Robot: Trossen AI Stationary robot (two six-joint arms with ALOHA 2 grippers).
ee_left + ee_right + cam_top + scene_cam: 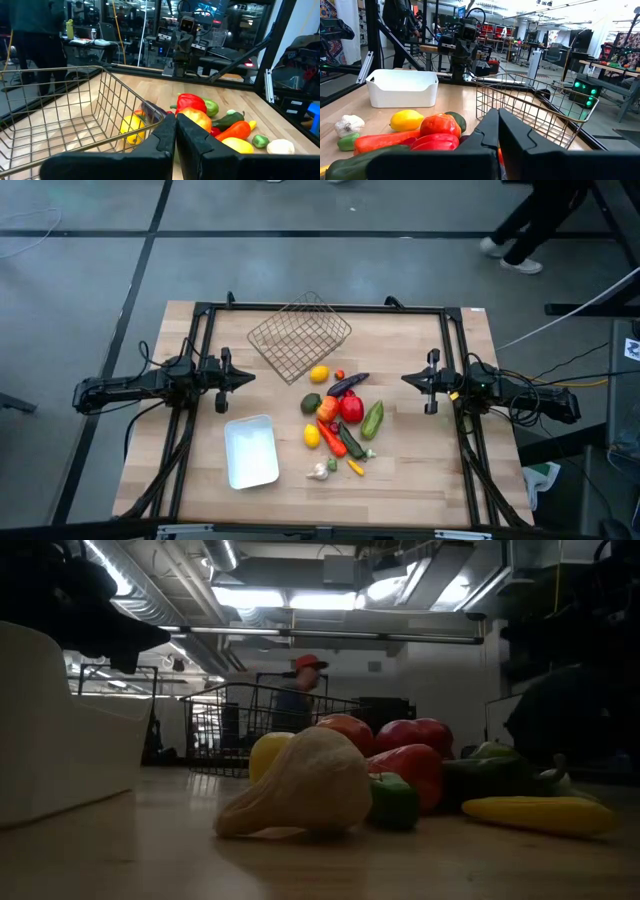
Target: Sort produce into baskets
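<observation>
Pale wood is what you are working over — the bench (pixel 420 470) carries everything, and your produce sits in one loose heap right of its middle. In the high view the wire basket (pixel 299 334) stands tilted at the far side, empty, with a yellow lemon (pixel 319 374) lying just outside its near corner. The white tray (pixel 250 451) lies nearer to you on the left, well apart from the heap and with nothing in it.

In the heap you have the purple eggplant (pixel 347 385) at the far end, the red pepper (pixel 350 409) touching the orange tomato (pixel 328 409), a dark green avocado (pixel 311 403) beside them, a cucumber (pixel 373 418) on the right edge, a second lemon (pixel 311 436), a long red pepper and the garlic (pixel 319 471) at the near end (the low view shows the garlic closest, resting on the wood).

Your left end effector (pixel 246 378) hangs at the left of the bench, between basket and tray, its fingers (pixel 152 142) pressed together on nothing. Your right end effector (pixel 408 379) hangs opposite, right of the heap, fingers (pixel 520 142) likewise pressed together and empty — both point inward at the produce without touching it.

A person (pixel 530 225) walks on the floor beyond the bench.
</observation>
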